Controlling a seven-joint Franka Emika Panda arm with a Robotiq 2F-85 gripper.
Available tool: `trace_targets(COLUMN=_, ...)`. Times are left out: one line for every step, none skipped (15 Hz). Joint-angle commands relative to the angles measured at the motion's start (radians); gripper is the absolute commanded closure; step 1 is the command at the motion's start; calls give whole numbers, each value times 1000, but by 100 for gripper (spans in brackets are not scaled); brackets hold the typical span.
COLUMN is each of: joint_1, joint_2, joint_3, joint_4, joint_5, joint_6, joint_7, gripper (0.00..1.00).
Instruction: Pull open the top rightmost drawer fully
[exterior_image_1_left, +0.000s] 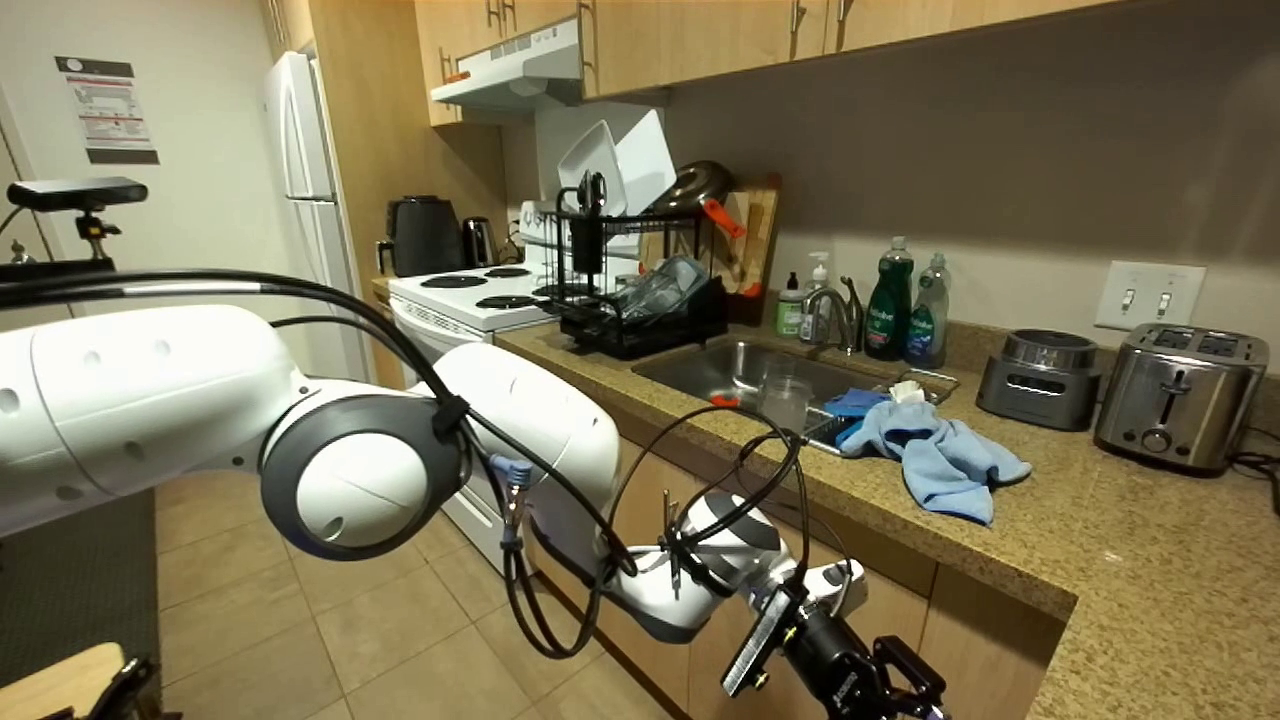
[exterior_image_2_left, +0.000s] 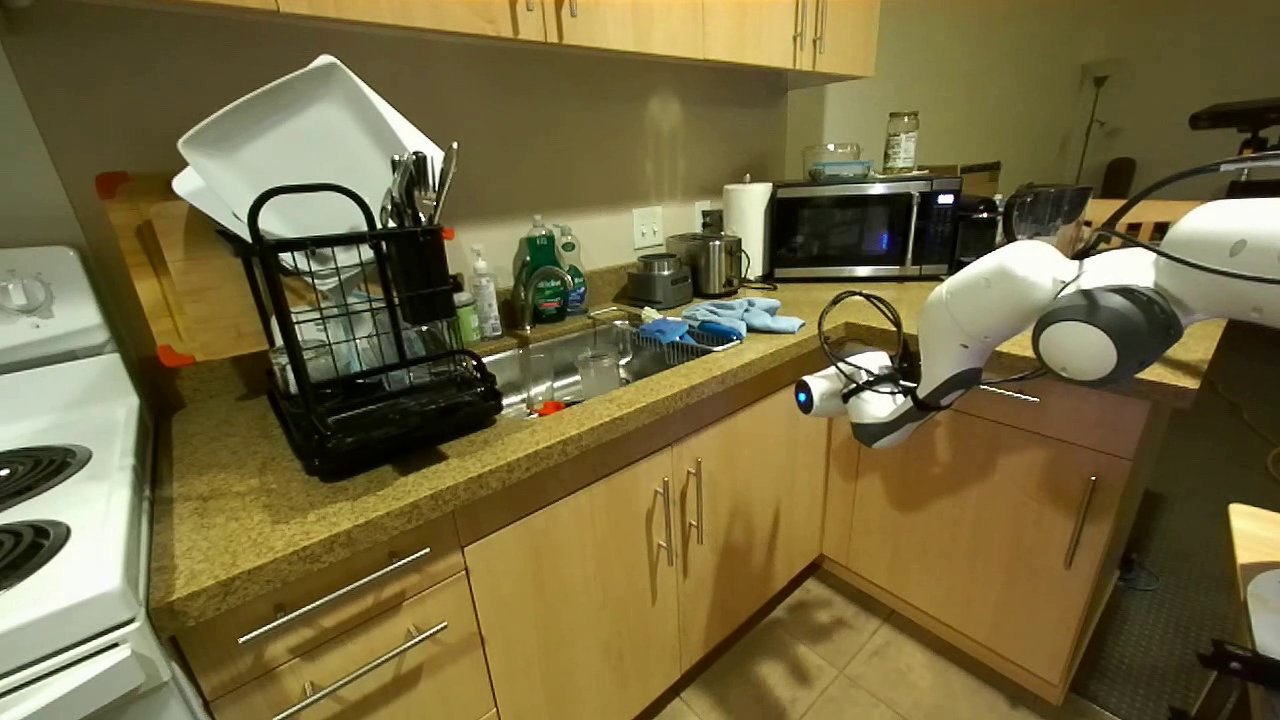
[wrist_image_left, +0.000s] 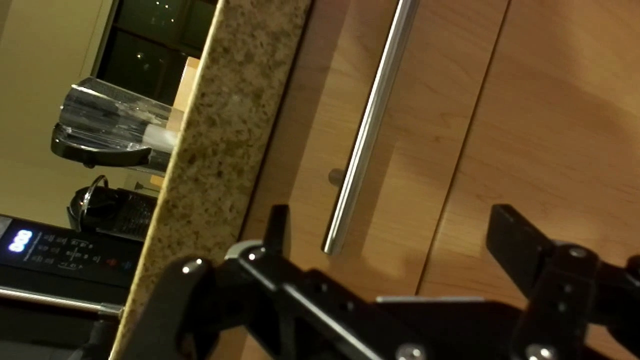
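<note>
The top rightmost drawer is a tan wood front under the counter at the right in an exterior view, and it looks shut. In the wrist view the drawer front runs diagonally, with its silver bar handle standing off it. My gripper is open and empty. The handle's near end shows between the two fingers, closer to the left finger, touching neither. The gripper also shows at the bottom of an exterior view, partly cut off. The drawer's inside is hidden.
The granite counter edge runs along the drawer's top, left in the wrist view. A cabinet door with a vertical handle lies below. A microwave and a blender jar stand on the counter. Sink cabinet doors meet at the corner.
</note>
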Motion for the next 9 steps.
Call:
trace_targets(joint_1=-20, joint_2=17, joint_3=-3, joint_4=29, joint_5=6, joint_6=-14, joint_7=-21, gripper=0)
trace_targets(joint_1=-24, joint_2=23, joint_3=-4, joint_4=34, joint_5=5, joint_6=-17, joint_7=-23, gripper=0)
trace_targets(joint_1=-16, joint_2=24, joint_3=-27, joint_4=29, joint_5=28, joint_6=-10, joint_7=-25, gripper=0)
trace_targets(joint_1=-16, joint_2=9, joint_3=-29, joint_4=1, joint_5=22, joint_6=-8, joint_7=-15, gripper=0)
trace_targets(joint_1=-18, joint_2=11, joint_3=-34, joint_4=4, joint_5=21, joint_6=-9, joint_7=-16, gripper=0)
trace_targets(joint_1=-19, joint_2=13, joint_3=-38, joint_4=6, joint_5=21, joint_6=-10, joint_7=-15, gripper=0)
trace_targets(joint_1=-20, joint_2=13, joint_3=-43, joint_4=7, joint_5=18, joint_6=-8, joint_7=-15, gripper=0)
trace_targets(joint_1=-20, joint_2=13, joint_3=-48, joint_4=6, joint_5=15, joint_6=-7, joint_7=-15, gripper=0)
trace_targets(joint_1=-20, joint_2=14, joint_3=-53, joint_4=5, joint_5=10, joint_6=-4, joint_7=-16, gripper=0)
